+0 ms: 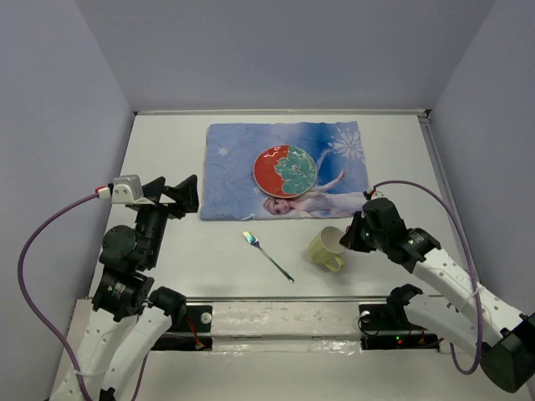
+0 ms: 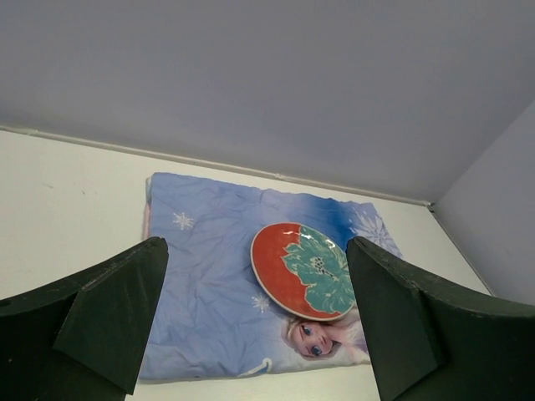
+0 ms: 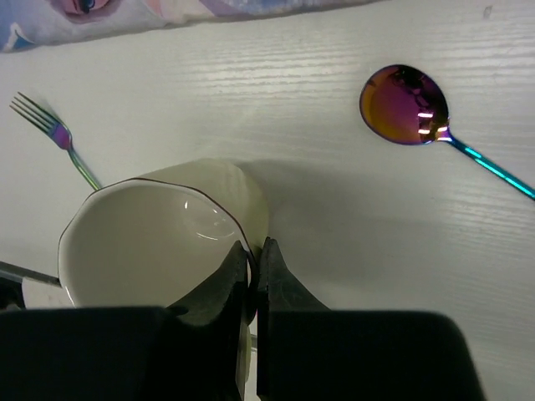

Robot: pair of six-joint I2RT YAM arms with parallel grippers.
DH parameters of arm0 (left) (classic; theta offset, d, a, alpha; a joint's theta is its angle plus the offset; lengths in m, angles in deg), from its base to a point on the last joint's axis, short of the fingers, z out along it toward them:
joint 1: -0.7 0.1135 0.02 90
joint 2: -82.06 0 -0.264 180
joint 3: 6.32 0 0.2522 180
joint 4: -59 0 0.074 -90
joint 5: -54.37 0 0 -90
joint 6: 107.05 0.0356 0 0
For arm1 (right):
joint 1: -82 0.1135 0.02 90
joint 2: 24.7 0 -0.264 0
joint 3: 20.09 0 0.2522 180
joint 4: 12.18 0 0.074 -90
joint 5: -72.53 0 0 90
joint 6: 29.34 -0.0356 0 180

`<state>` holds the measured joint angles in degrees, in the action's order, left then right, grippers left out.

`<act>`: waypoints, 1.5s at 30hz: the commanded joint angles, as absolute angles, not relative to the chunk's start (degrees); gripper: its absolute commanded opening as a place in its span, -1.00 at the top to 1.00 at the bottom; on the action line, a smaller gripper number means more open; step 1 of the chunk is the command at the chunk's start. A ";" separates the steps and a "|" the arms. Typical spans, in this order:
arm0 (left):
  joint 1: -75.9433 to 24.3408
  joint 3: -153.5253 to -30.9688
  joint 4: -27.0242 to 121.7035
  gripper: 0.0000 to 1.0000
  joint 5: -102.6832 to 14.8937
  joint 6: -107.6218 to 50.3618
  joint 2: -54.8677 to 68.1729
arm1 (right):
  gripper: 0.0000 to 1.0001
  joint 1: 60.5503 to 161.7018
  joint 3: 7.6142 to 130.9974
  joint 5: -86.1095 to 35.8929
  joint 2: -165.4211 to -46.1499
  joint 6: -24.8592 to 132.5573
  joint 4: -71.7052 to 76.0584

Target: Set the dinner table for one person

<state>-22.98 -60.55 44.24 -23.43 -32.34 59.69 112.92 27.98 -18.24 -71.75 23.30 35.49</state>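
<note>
I see the big white dinner table (image 1: 167, 150) filling the middle of the top view, with gray walls around it. A blue placemat (image 1: 234, 167) with a cartoon girl and snowflakes lies flat on the far part of the table, in the upper middle of the frame. A round plate (image 1: 285, 170), red on one side and green on the other, sits on the placemat, near its middle. Below the placemat, on the bare white top, a shiny rainbow fork (image 1: 267, 256) lies slanted, its prongs pointing to the upper left. Just to the right of the fork is a pale yellow cup (image 1: 326, 249), tipped so its mouth faces up and to the right. My right claw (image 1: 355, 238) has the cup by its rim. In the right wrist view the two fingers (image 3: 280, 288) are pressed almost together, one inside the cup and one outside, with the thin wall pinched between them. I cannot tell if the cup touches the table or hangs just above it. In that same view a rainbow spoon (image 3: 405, 104) lies on the table in the upper right, apart from the cup. My left claw (image 1: 185, 196) is at the left side of the top view, just beside the left edge of the placemat. It is spread wide and holds nothing.
</note>
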 commanded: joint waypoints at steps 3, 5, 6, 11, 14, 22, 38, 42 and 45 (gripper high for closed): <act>-23.91 -60.51 47.78 -0.98 -24.29 -31.64 59.91 | 1.00 113.29 42.61 -11.16 -74.35 28.22 27.71; -24.09 -60.51 47.78 -0.98 -24.30 -31.64 60.09 | 1.00 113.29 48.04 -5.21 -76.20 30.07 23.75; -24.26 -60.51 47.78 -0.98 -24.21 -31.55 60.17 | 1.00 113.29 50.51 -3.60 -79.86 32.69 23.03; -25.23 -60.42 47.87 -0.98 -24.38 -31.55 60.61 | 1.00 107.15 65.81 0.38 -96.02 39.92 19.52; -26.19 -60.16 48.66 -0.98 -26.31 -31.55 60.88 | 1.00 99.15 74.16 -7.61 -105.96 39.57 17.15; -28.39 -60.07 49.28 -0.98 -28.16 -31.03 61.14 | 1.00 90.36 101.19 -9.56 -130.67 41.24 22.75; -29.71 -60.16 49.10 -0.98 -27.72 -30.41 60.61 | 1.00 84.46 117.95 -12.37 -151.70 41.33 30.58; -29.62 -60.16 49.02 -0.98 -27.28 -30.41 60.18 | 1.00 83.84 118.83 -13.69 -153.37 40.36 30.93; -29.71 -60.16 48.93 -0.98 -26.93 -30.15 60.17 | 1.00 83.32 119.97 -13.60 -155.30 40.27 31.11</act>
